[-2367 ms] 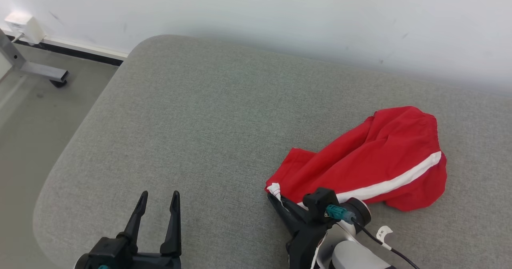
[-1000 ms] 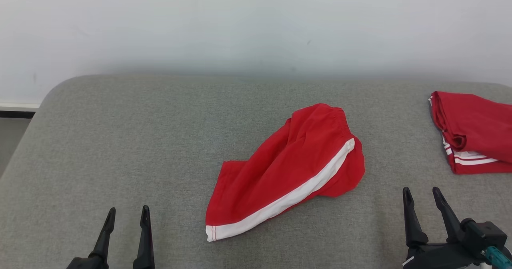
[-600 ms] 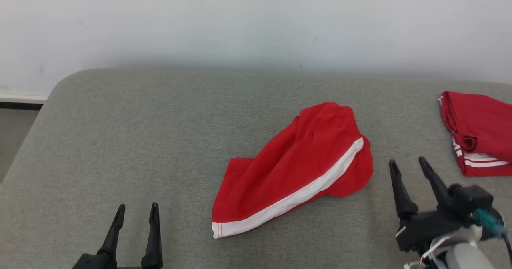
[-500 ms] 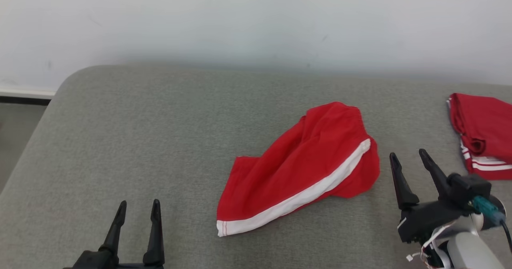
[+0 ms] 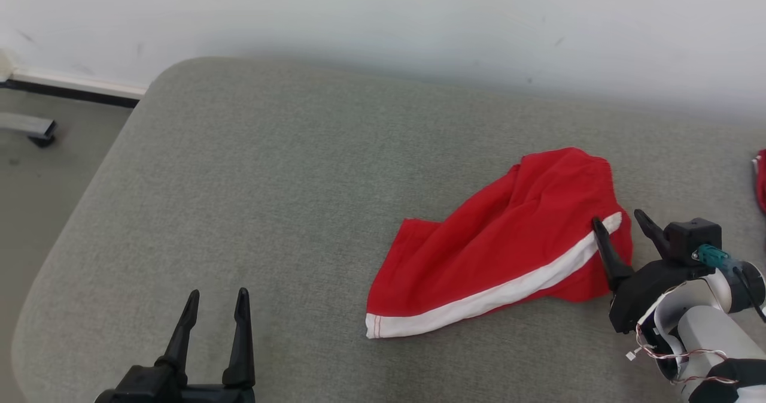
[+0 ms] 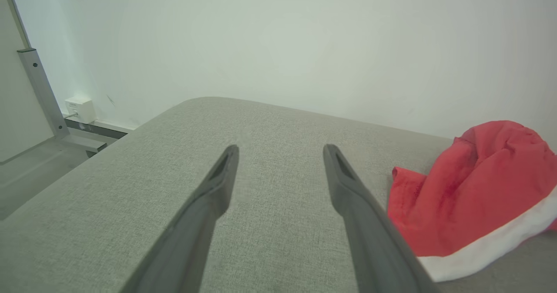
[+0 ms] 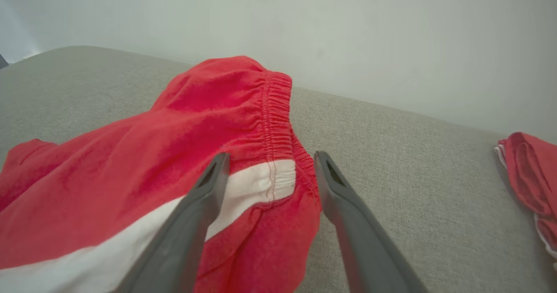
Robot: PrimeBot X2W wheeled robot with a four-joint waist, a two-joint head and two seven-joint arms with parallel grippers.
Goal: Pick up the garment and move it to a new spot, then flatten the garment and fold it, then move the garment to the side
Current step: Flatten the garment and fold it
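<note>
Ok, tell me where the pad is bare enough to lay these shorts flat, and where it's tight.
Widest bare patch: the grey pad between its left edge, the wall, the left gripper and the red shorts. Crowded: the right side, where the right gripper sits at the shorts' waistband and a second red garment lies nearby.

— Where is the left gripper (image 5: 217, 293), the one with two long dark fingers?
— Low left, fingers spread, nothing between them.
— And the right gripper (image 5: 616, 216)?
— On its pale forearm (image 5: 706, 331), equally spread, tilted leftward.
</note>
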